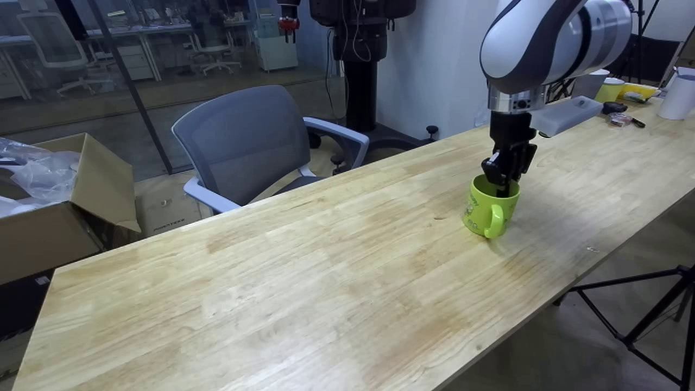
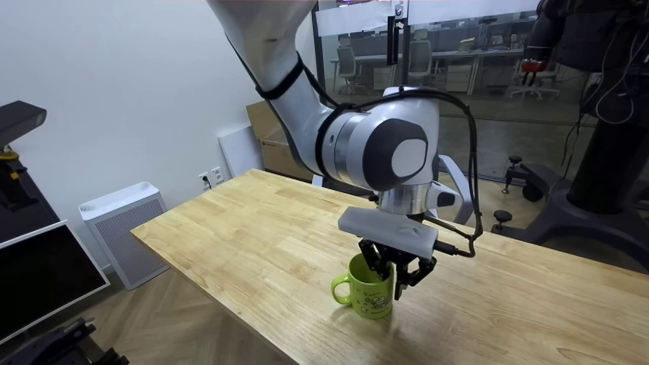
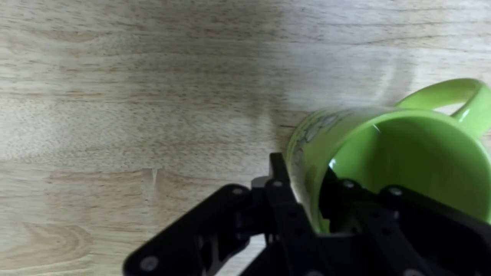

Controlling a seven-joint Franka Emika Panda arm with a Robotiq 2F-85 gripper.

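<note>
Standing green mug, jaws astride, one inside

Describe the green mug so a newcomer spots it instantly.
Follow the long wooden table to the white robot arm, then down to its black jaws. They straddle the rim of an upright lime-green mug, one inside, one outside. Cartoon figures and a loop handle mark it; unlike the yellow-green container and white cylinder farther along, it stands beneath the arm.
</note>
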